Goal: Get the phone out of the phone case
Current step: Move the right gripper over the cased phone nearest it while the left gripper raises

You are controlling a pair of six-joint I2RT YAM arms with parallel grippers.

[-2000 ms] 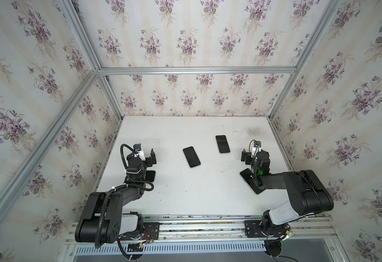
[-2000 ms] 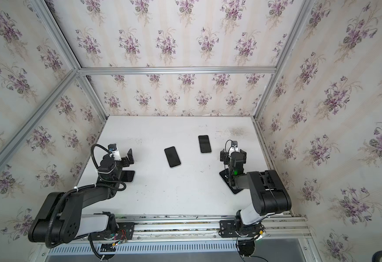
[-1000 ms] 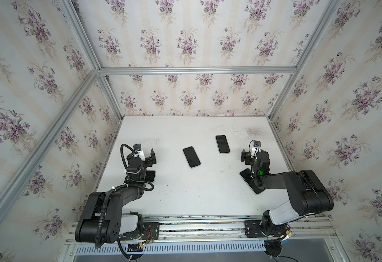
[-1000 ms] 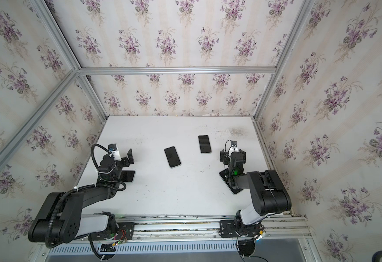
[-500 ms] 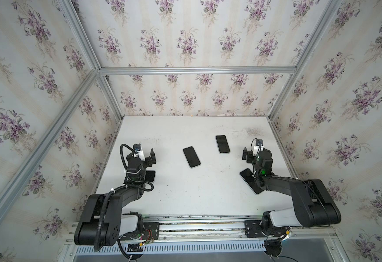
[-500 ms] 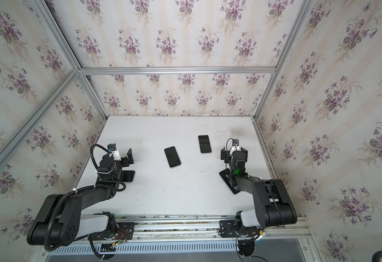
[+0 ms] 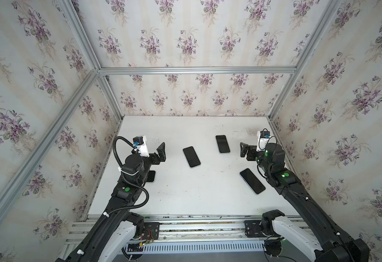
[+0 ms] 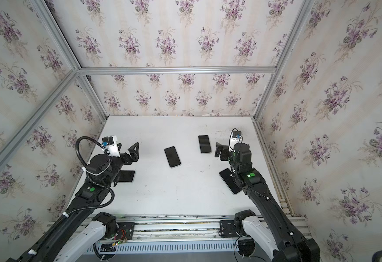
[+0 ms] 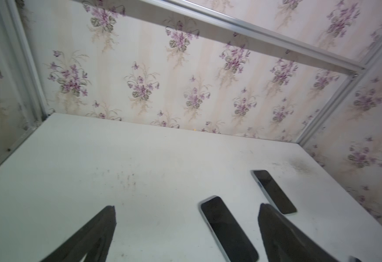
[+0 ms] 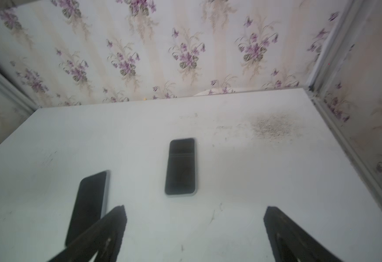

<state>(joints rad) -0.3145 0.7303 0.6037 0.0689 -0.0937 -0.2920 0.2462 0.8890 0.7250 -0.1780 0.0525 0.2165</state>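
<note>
Near the centre of the white table (image 7: pixel 185 195), the middle phone (image 7: pixel 191 156) lies flat and untouched, its pale rim suggesting a case. A second phone (image 7: pixel 222 144) lies at its 2 o'clock, a third phone (image 7: pixel 252 181) at 4 o'clock and a fourth phone (image 7: pixel 151 176) at 8 o'clock, half under the left arm. The left gripper (image 7: pixel 161 152) at 9 o'clock and the right gripper (image 7: pixel 244 150) at 3 o'clock hover empty with jaws spread wide, apparently poised to flank it.

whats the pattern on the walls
Purple flower bunches with green leaves on pale cream-striped wallpaper, seen best in the right wrist view.
</note>
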